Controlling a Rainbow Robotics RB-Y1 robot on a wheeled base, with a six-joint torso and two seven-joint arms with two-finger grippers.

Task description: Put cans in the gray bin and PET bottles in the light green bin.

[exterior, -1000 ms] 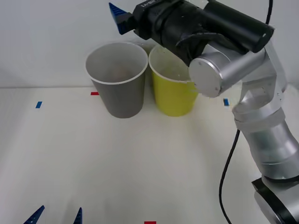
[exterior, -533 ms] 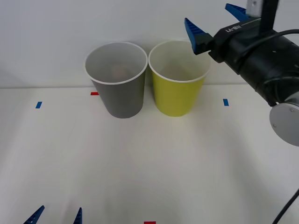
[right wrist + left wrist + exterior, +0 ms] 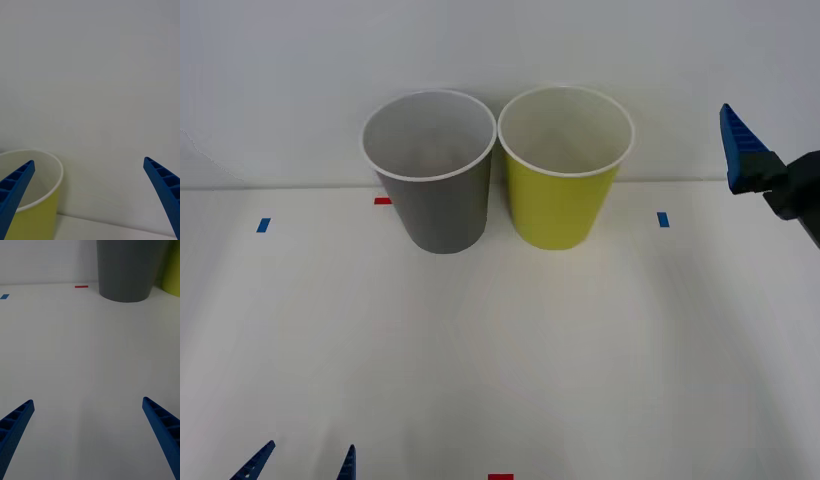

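Left end effector (image 3: 88,435) low over near counter (image 3: 510,340), fingers spread, empty. Gray bin (image 3: 432,170), white rim and lining, touches light green bin (image 3: 564,166) at counter's back. Right end effector (image 3: 89,195) raised beside green bin, fingers apart.

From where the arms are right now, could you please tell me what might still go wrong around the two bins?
The right hand hangs open above rim height beside the light green bin; a downward swing could clip its rim and tip it.

The gray bin and the light green bin stand rim to rim, so a knock to one would likely shove the other.

The left hand is open low over the table, facing the gray bin; a forward reach could push that bin.
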